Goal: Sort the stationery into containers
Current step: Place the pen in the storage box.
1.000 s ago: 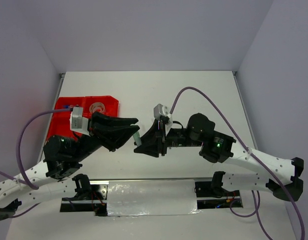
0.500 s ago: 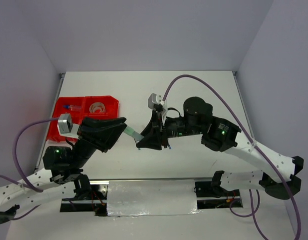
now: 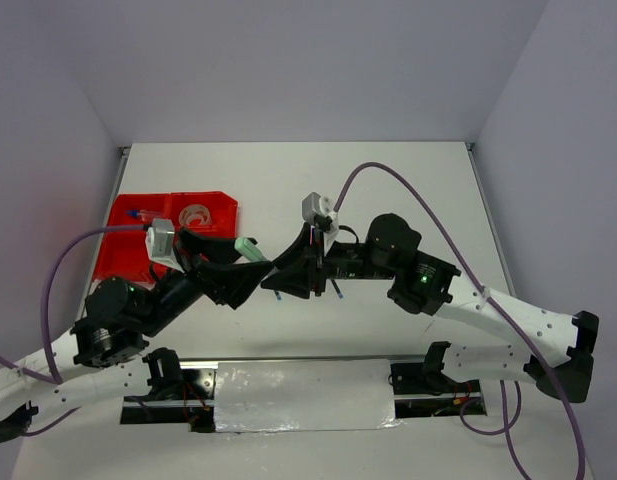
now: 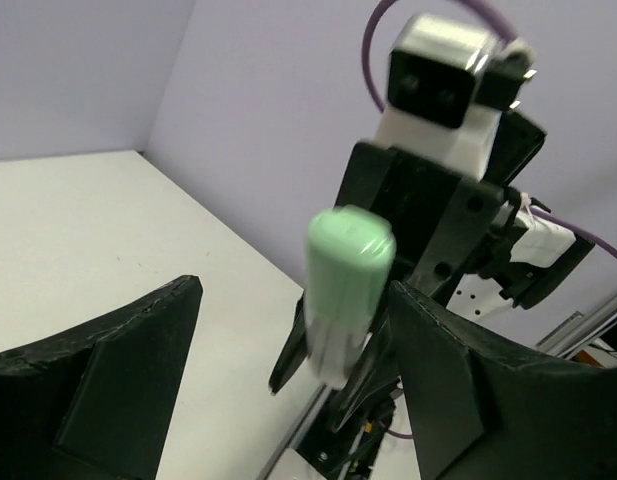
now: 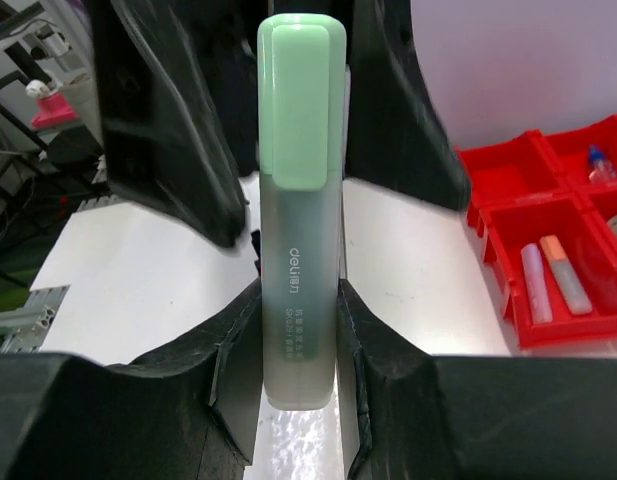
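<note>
Mid-air handover at centre frame: right pincer (image 5: pixel 298 340) clamps the green marker (image 5: pixel 299 200), left pincer (image 4: pixel 288 340) gapes around its cap (seemingly not touching); next, I judge, left closes, then carries to the red tray (image 3: pixel 120 255), upper left.

Tray (image 3: pixel 121 260) left of marker (image 3: pixel 250 246), on table (image 3: pixel 408 190)

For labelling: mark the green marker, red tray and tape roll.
green marker (image 5: pixel 298 300): right wrist view, barrel.
red tray (image 3: pixel 116 260): top external view, near-left floor.
tape roll (image 3: pixel 186 214): top external view, ring.
</note>
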`<state>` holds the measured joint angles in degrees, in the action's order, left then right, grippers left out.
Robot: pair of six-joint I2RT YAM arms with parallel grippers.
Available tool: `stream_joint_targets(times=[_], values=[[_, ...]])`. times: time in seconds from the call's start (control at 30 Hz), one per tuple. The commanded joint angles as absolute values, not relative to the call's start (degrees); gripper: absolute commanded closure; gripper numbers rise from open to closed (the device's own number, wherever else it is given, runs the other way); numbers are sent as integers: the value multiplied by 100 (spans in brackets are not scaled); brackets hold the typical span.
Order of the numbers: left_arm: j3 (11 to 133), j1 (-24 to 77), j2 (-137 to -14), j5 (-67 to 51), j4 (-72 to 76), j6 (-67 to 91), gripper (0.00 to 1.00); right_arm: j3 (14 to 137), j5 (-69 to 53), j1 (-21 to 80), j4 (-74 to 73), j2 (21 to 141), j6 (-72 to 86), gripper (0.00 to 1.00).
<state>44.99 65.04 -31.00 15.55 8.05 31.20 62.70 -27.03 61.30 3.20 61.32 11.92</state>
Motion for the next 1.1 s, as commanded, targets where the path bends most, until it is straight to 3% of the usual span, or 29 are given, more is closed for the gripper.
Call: stream_joint_targets(times=[0.0,0.23,0.5,0.57,0.6,0.63,0.7,0.73,0.77,0.8,0.83,0.87,0.9,0.93,1.0,1.03,1.07], values=[[4869,6530,-3138,1565,887,2699,12,5969,-2698,6179,1150,5977,1336,100],[4904,6530,-3269,1204,1275,2575,25,5581,-2847,6170,1661,5898,1591,100],[4747,6530,-3498,1100,1151,2680,26,5634,-3023,6179,1890,5731,1696,100],[4641,6530,-3463,1046,1230,2707,36,5677,-3093,6170,1898,5757,1705,100],[4615,6522,-3437,1063,1248,2716,56,5686,-3085,6179,1890,5774,1705,100],[4623,6530,-3428,1116,1231,2725,69,5695,-3076,6179,1829,5792,1696,100],[4702,6530,-3410,1291,1100,2742,90,5695,-3032,6161,1749,5862,1626,100],[4754,6522,-3410,1640,1003,2760,97,5608,-3015,6144,1749,5880,1617,98],[4911,6521,-3428,1939,732,2847,100,5555,-3015,6117,1758,5906,1617,87],[4991,6521,-3480,2308,538,2943,100,5502,-2971,6091,1740,5932,1626,68],[5097,6521,-3524,3286,293,3092,100,5371,-2875,6030,1636,5941,1643,26],[5385,6521,-3603,3853,-14,3520,100,5266,-2569,5907,1583,5915,1704,9],[5553,6513,-3847,4407,-888,3794,100,5134,-2358,5811,1547,5854,1783,0],[5763,6513,-3998,5456,-1366,4380,100,4776,-2129,5688,1529,5784,2028,0],[6396,6259,-4645,6255,-2560,5303,100,4370,-1400,5222,1494,5442,2336,0],[6651,5945,-4884,6301,-3654,5761,100,4038,-1119,5064,1294,5310,2503,0],[6993,4967,-5122,5475,-3865,6035,100,3895,-655,4845,1179,5030,2731,0]])
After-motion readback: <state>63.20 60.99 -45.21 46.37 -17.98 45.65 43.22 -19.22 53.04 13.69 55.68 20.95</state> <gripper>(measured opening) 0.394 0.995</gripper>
